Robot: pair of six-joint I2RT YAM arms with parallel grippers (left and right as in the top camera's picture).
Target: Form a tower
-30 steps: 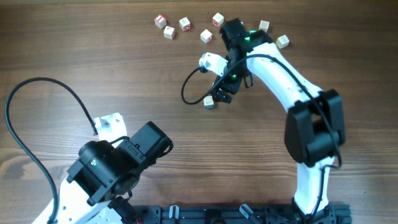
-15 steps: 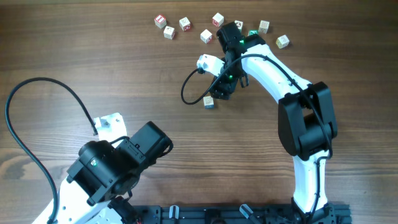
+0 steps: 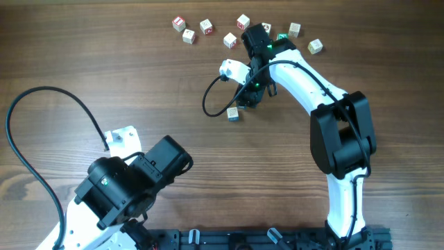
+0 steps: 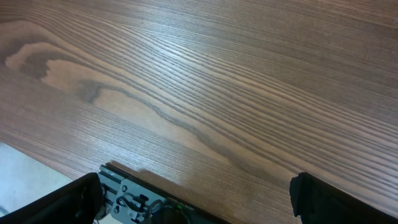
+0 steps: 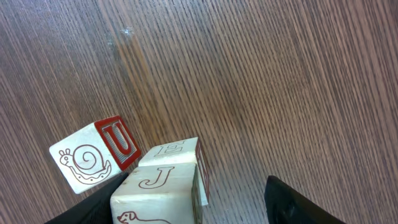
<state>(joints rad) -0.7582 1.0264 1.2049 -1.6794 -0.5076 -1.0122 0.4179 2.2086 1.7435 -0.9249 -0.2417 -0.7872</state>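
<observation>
In the right wrist view a whitish cube printed with J and a dog [image 5: 163, 190] sits between my right gripper's [image 5: 194, 186] fingers. It rests against the left finger [image 5: 93, 205], and a wide gap separates it from the right finger [image 5: 298, 202], so the jaws are open. An E cube [image 5: 176, 151] with a red side touches it from behind; I cannot tell whether the two form a tower. A U cube with a snail [image 5: 93, 155] lies just to the left. From overhead the right gripper [image 3: 245, 104] covers two of these cubes, and one cube [image 3: 233, 114] shows beside it. My left gripper [image 4: 196, 190] stands open over bare wood.
Several loose letter cubes lie along the far edge, from one at the left [image 3: 179, 23] to one at the right [image 3: 316, 46]. A black cable [image 3: 211, 97] loops beside the right wrist. The folded left arm [image 3: 132, 184] and its cable [image 3: 41, 94] fill the near left.
The right arm shifted slightly left toward the far cubes, then held still. The cube beside the gripper stayed put. The left arm has not moved.
</observation>
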